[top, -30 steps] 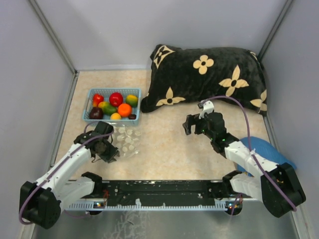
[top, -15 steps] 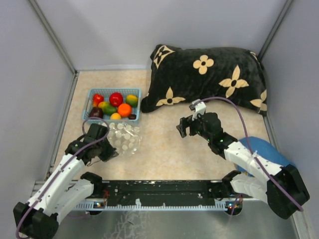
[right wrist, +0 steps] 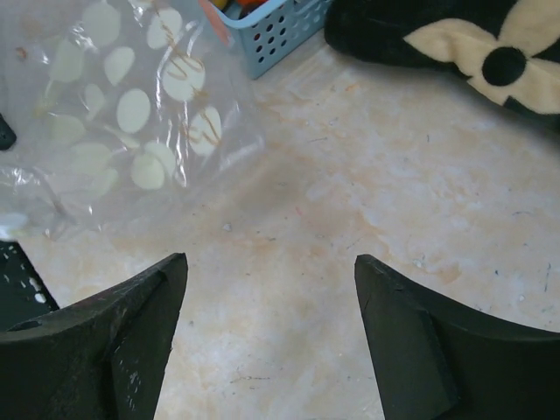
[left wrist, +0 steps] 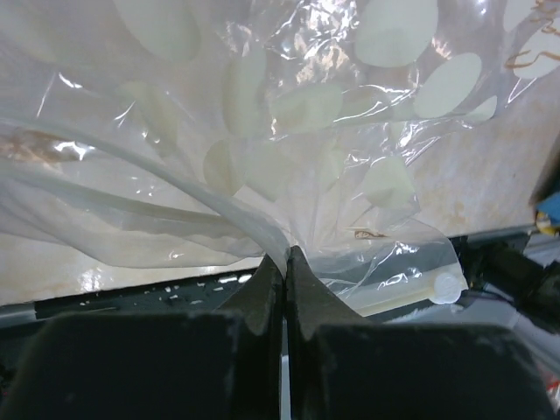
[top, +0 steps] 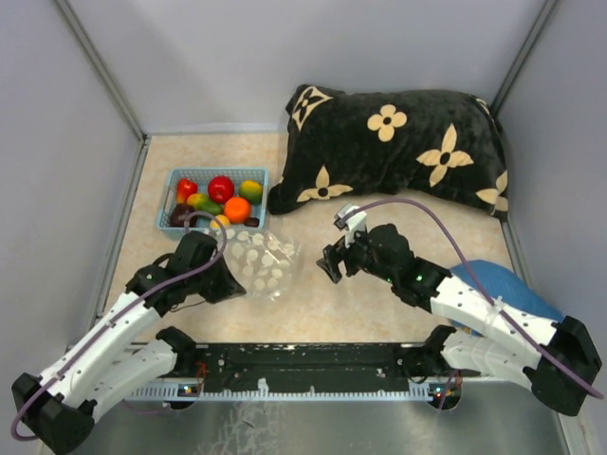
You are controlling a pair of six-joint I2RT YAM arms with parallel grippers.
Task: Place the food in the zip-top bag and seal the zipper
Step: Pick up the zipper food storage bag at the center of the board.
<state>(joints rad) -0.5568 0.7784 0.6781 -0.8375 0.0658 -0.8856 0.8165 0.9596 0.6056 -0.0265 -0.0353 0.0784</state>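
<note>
Left hand (left wrist: 282,262) is clenched on a fold of the zip-top bag (left wrist: 297,149), which balloons just ahead of it over the counter (top: 313,308). The film looks light, limp and slippery. The stiffer zipper (left wrist: 188,191) by the pinch seems the surer hold. Right hand (right wrist: 271,293) hangs released, facing the bag.

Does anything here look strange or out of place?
The black flowered pillow at the back seems unrelated to the task. The bag is crumpled, pinched in the left gripper.
</note>
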